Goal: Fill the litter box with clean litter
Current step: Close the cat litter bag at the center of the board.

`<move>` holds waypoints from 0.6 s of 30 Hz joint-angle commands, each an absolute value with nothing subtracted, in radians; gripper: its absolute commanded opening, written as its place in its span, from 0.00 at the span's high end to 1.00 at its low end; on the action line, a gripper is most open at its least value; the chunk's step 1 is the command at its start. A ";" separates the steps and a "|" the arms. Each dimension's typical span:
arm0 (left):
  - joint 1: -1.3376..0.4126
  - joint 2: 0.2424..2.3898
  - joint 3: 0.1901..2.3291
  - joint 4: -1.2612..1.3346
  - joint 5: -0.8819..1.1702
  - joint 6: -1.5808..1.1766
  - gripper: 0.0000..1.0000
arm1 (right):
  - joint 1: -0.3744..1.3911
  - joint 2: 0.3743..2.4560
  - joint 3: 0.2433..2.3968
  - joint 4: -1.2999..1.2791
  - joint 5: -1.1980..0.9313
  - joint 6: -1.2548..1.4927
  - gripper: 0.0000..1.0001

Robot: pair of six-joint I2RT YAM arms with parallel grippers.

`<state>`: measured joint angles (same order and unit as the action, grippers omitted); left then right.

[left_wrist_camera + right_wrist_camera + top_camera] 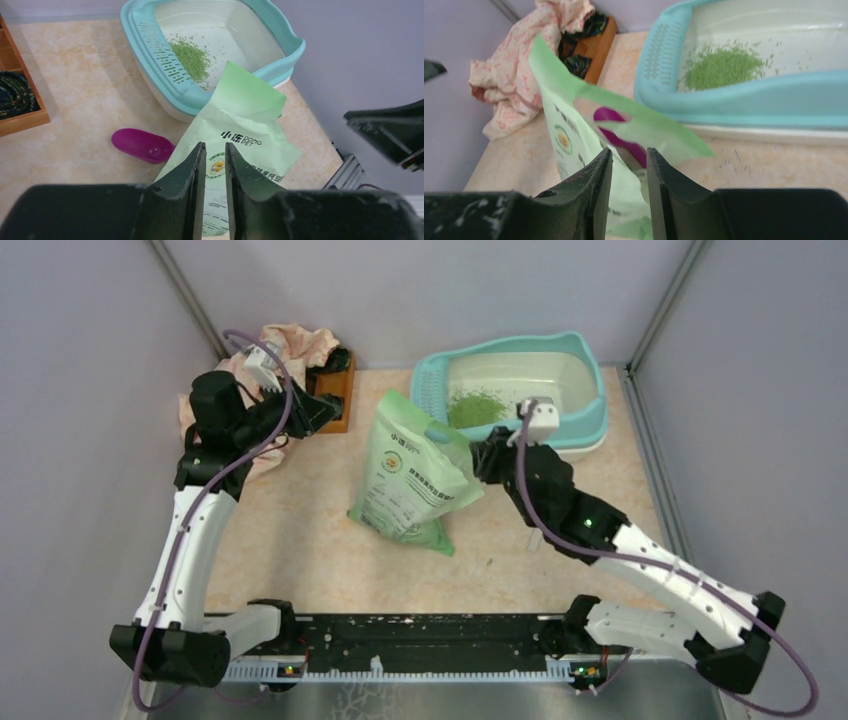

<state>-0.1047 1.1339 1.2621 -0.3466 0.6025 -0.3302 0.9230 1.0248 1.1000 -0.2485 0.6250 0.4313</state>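
The litter box [590,425], with a teal rim and a cream basin, stands at the back right. A small pile of green clean litter [475,408] lies by its perforated ledge, and also shows in the left wrist view [190,59] and the right wrist view [724,67]. A pale green printed bag [415,475] stands leaning in front of the box. My right gripper [482,455] is at the bag's upper right edge, its jaws narrowly apart with bag film [644,125] just beyond them. My left gripper [325,412] is raised at the far left, jaws almost together and empty.
A purple scoop [142,145] lies on the table between the bag and the litter box. A brown wooden tray [335,390] and a crumpled pink cloth [290,345] sit at the back left. Grey walls close in the sides and back.
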 commanded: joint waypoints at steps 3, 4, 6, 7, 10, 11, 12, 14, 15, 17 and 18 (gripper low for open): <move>-0.100 1.088 1.237 -0.323 0.620 -0.334 0.59 | 0.860 0.682 0.733 -0.193 0.340 0.560 0.61; -0.100 1.086 1.230 -0.320 0.620 -0.334 0.57 | 0.857 0.627 0.675 -0.161 0.325 0.562 0.58; -0.100 1.083 1.218 -0.318 0.621 -0.335 0.55 | 0.853 0.515 0.560 -0.089 0.302 0.559 0.56; -0.100 1.082 1.216 -0.316 0.624 -0.337 0.55 | 0.848 0.480 0.516 -0.063 0.297 0.563 0.55; -0.100 1.081 1.209 -0.316 0.631 -0.342 0.55 | 0.830 0.419 0.401 0.033 0.278 0.566 0.54; -0.100 1.080 1.209 -0.317 0.632 -0.342 0.56 | 0.824 0.414 0.372 0.068 0.263 0.564 0.54; -0.100 1.081 1.210 -0.319 0.633 -0.342 0.56 | 0.810 0.413 0.332 0.115 0.231 0.562 0.54; -0.100 1.084 1.212 -0.320 0.634 -0.345 0.56 | 0.782 0.426 0.276 0.213 0.182 0.566 0.54; -0.100 1.086 1.213 -0.322 0.634 -0.345 0.56 | 0.760 0.444 0.255 0.263 0.150 0.572 0.53; -0.100 1.088 1.214 -0.323 0.634 -0.347 0.57 | 0.709 0.493 0.233 0.336 0.094 0.599 0.53; -0.100 1.090 1.214 -0.325 0.634 -0.348 0.57 | 0.681 0.522 0.220 0.379 0.059 0.609 0.53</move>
<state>-0.1047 1.0946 1.2163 -0.3397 0.6144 -0.3439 0.7589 0.4557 0.2413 0.1066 0.2024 0.5655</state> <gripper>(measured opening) 0.435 0.466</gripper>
